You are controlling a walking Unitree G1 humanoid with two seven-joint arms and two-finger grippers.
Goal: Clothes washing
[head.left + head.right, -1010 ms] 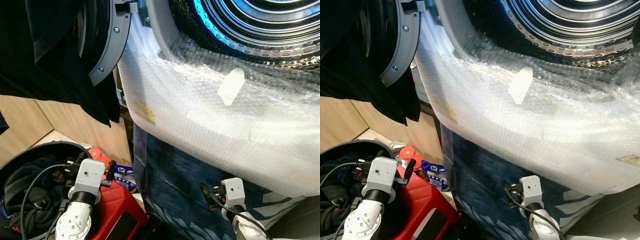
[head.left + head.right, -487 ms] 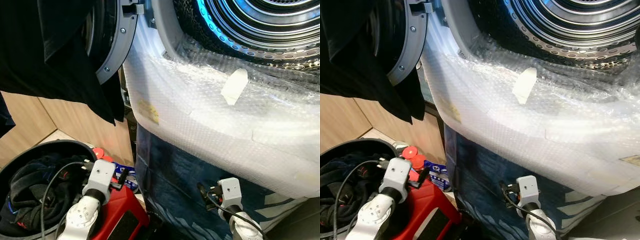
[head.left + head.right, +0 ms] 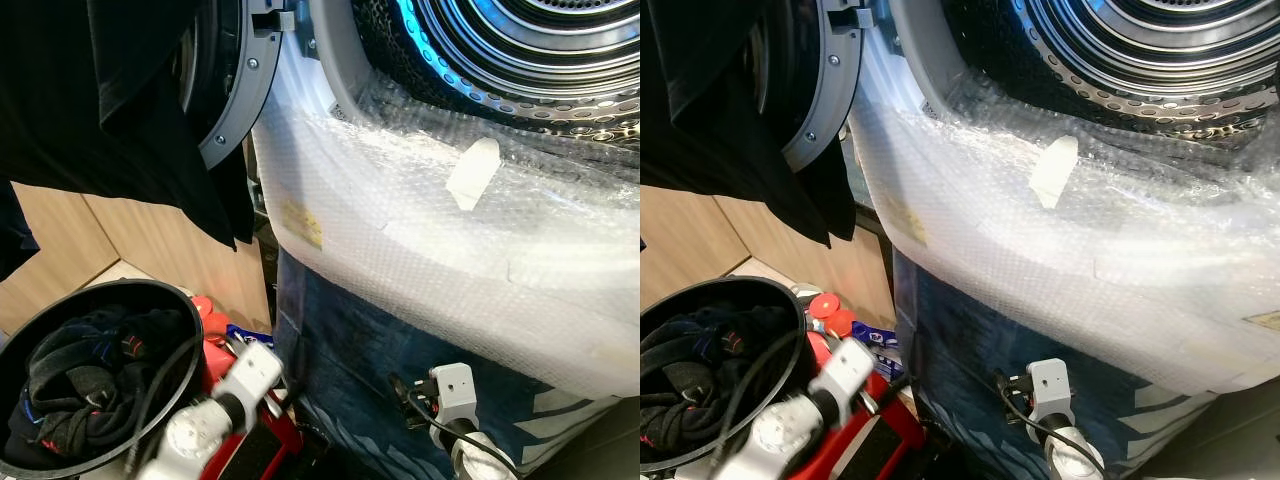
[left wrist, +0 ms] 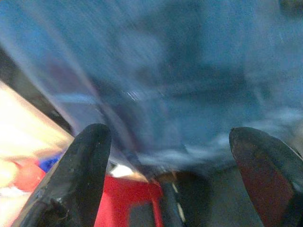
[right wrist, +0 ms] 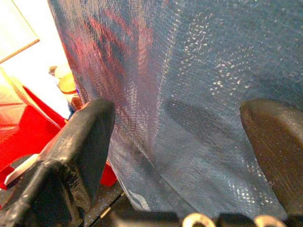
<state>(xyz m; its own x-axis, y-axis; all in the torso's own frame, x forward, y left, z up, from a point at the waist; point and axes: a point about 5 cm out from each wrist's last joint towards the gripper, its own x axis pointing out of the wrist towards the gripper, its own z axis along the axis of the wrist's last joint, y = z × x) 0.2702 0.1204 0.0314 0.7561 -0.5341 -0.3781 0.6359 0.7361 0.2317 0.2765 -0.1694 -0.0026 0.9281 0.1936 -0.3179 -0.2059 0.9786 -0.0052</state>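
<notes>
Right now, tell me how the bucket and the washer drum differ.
The bucket is black plastic; the drum is shiny perforated metal lit blue at its rim. The bucket holds a heap of dark clothes; the part of the drum in view shows no clothes. The bucket stands low on the floor by the red container; the drum sits higher, above the bubble wrap. Both are round and open.

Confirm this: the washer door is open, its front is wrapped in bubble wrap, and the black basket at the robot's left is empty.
Not quite. The basket is not empty: dark clothes fill it, as the left eye view shows. The washer door is open and bubble wrap covers the front.
</notes>
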